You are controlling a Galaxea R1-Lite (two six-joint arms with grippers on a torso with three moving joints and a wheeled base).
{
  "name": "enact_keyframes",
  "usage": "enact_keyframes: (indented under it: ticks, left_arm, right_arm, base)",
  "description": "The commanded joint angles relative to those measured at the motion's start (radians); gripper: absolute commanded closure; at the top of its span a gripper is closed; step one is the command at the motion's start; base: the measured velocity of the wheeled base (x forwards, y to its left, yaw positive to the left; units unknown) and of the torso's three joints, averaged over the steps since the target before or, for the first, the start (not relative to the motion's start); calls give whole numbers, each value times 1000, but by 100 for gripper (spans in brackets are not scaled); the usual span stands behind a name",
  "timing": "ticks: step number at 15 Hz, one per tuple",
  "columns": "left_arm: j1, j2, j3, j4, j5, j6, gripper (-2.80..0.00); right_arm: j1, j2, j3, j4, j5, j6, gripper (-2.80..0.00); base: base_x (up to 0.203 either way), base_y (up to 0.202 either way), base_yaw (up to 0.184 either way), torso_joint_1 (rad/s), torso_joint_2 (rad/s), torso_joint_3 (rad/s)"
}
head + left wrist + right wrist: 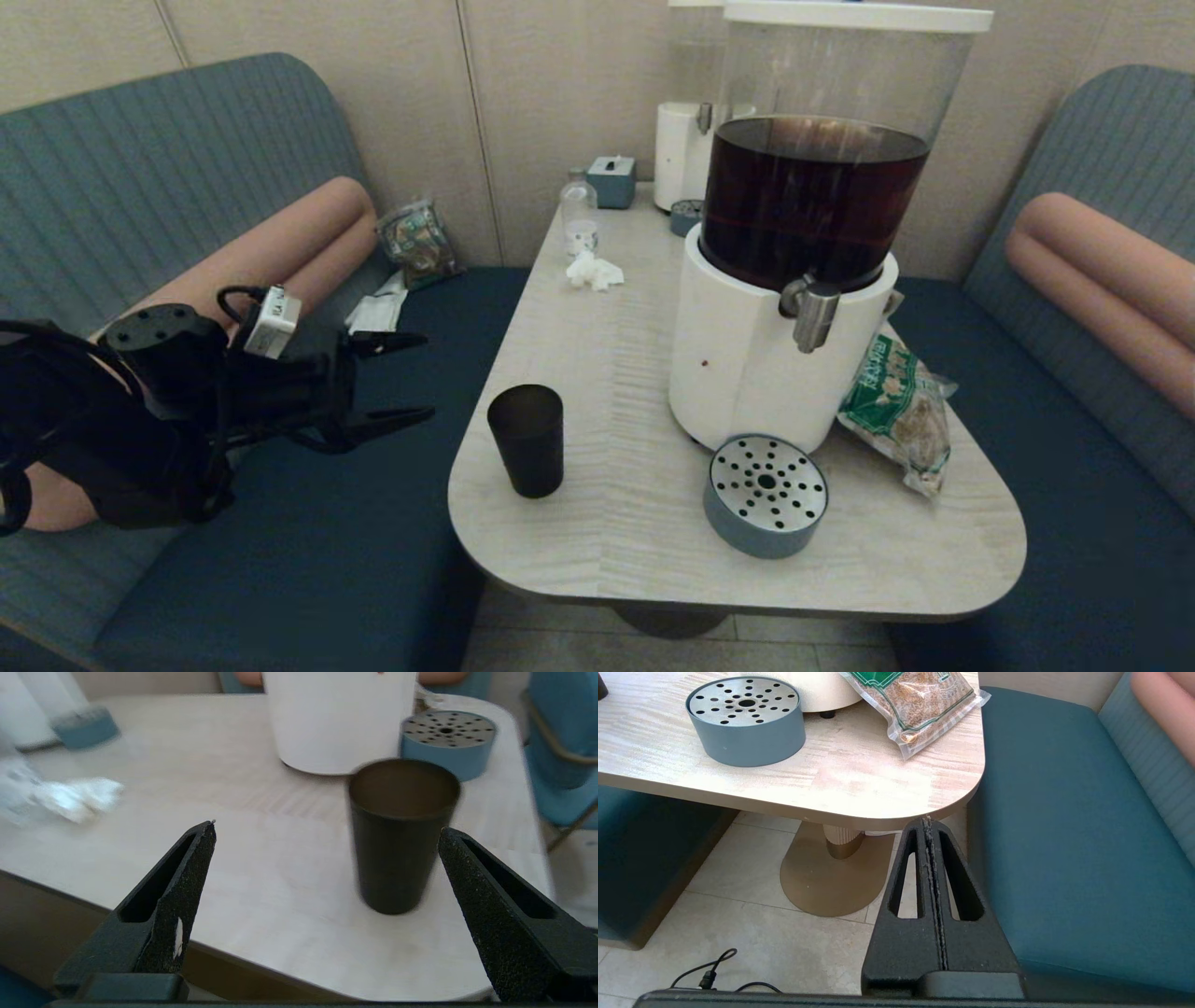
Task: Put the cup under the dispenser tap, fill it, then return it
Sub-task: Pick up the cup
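The left gripper (425, 375) hangs over the bench seat, fingers spread wide and empty, aimed at the cup (527, 440), which stands upright near the counter (607, 523) edge. Further right, the dispenser tap (814, 315) juts above a round drip tray (766, 495). The right gripper (930, 822) is closed below the counter corner
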Motion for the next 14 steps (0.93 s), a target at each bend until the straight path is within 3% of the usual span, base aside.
enact_keyframes:
  ticks: [1, 4, 14]
  left_arm:
    - [-43, 6, 49, -9, -10, 0, -280]
    - [-88, 10, 129, -16, -9, -3, -280]
    - [-140, 110, 121, -16, -1, -8, -280]
  right_arm:
    - [0, 1, 0, 0, 1, -1, 0]
    - [0, 1, 0, 0, 1, -1, 0]
    - [0, 1, 0, 0, 1, -1, 0]
  base:
    - [0, 0, 0, 0, 0, 0]
    - [0, 0, 0, 0, 0, 0]
    - [0, 0, 0, 0, 0, 0]
